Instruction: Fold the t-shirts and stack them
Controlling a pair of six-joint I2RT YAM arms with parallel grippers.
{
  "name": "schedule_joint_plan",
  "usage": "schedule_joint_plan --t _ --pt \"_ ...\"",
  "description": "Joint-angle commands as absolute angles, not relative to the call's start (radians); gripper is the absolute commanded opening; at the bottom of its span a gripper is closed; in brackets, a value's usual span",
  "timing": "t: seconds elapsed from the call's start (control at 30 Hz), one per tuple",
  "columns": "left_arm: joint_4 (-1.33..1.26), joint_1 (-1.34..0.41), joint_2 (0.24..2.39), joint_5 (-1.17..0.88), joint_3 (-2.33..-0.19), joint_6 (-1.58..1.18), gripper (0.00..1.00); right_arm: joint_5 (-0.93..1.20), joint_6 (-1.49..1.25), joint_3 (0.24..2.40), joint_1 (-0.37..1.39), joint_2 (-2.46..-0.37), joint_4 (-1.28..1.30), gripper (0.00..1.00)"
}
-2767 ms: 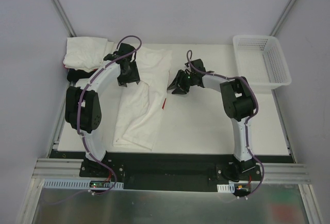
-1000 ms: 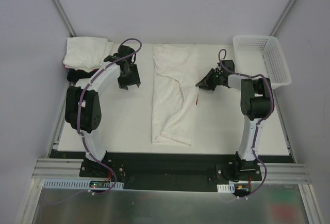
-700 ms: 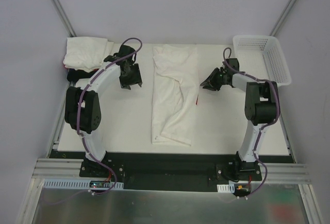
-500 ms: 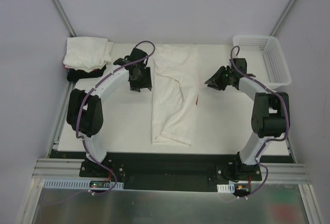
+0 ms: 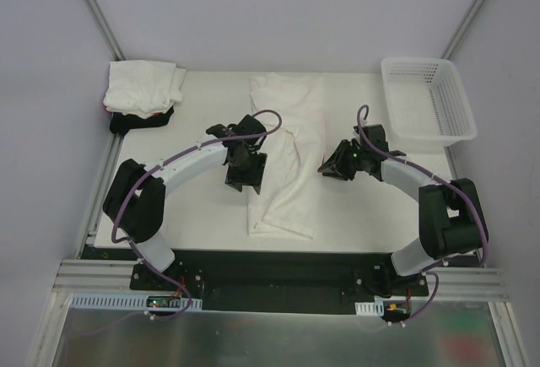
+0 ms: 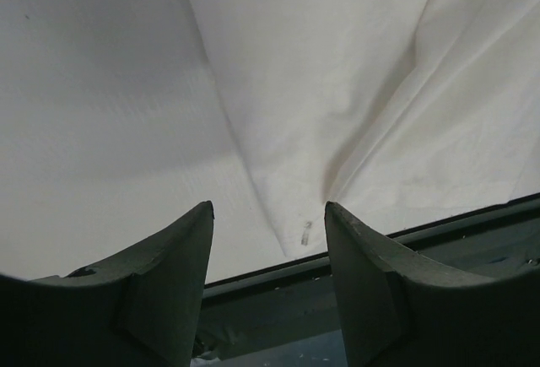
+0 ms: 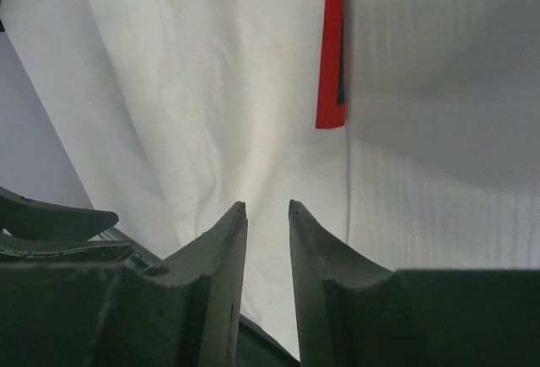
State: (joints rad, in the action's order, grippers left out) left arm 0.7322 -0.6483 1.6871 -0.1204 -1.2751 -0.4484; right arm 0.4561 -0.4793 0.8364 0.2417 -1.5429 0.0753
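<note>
One white t-shirt point(image 5: 287, 143) lies lengthwise in the middle of the table, folded into a long strip. My left gripper point(image 5: 245, 177) hovers over its left edge, jaws open and empty. In the left wrist view my left gripper point(image 6: 268, 215) points at the t-shirt's point(image 6: 337, 89) near corner by the table's front edge. My right gripper point(image 5: 331, 167) is at the strip's right edge. In the right wrist view my right gripper point(image 7: 266, 208) stands narrowly open over the white cloth point(image 7: 211, 89), gripping nothing. More folded white t-shirts point(image 5: 143, 87) are stacked at the back left on a black one point(image 5: 139, 121).
A white mesh basket point(image 5: 426, 101) stands at the back right corner. A red tag sits on the shirt's right edge. The table's dark front rail point(image 6: 354, 249) lies just beyond the shirt's near corner.
Both arms swung toward the near side. The left gripper moved from the back left to the shirt's left edge. The right gripper came in to its right edge and partly closed its jaws.
</note>
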Motion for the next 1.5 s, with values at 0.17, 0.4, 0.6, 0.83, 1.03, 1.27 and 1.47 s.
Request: schedule_joint_plan --t 0.17,0.4,0.6,0.83,1.03,1.27,1.47 --pt "0.767 -0.749 1.568 -0.074 -1.167 -0.466 0.54 0.446 -0.509 0.694 0.376 -1.352 0.035 0.29" --pt "0.655 -0.782 1.537 -0.038 -1.042 -0.508 0.53 0.393 -0.488 0.529 0.417 -1.259 0.032 0.30" --pt "0.442 -0.782 1.471 0.020 -0.908 -0.511 0.54 0.370 -0.451 0.494 0.416 -1.207 0.050 0.31" --pt "0.183 -0.782 1.336 -0.032 -0.743 -0.511 0.57 0.308 -0.390 0.502 0.416 -1.115 0.132 0.39" --pt "0.109 -0.781 1.266 -0.078 -0.663 -0.531 0.58 0.308 -0.359 0.499 0.416 -1.097 0.184 0.47" --pt "0.087 -0.782 1.106 -0.046 -0.551 -0.568 0.58 0.301 -0.354 0.466 0.416 -1.062 0.186 0.47" --pt "0.092 -0.782 1.049 -0.064 -0.492 -0.587 0.57 0.301 -0.342 0.460 0.417 -1.080 0.181 0.47"
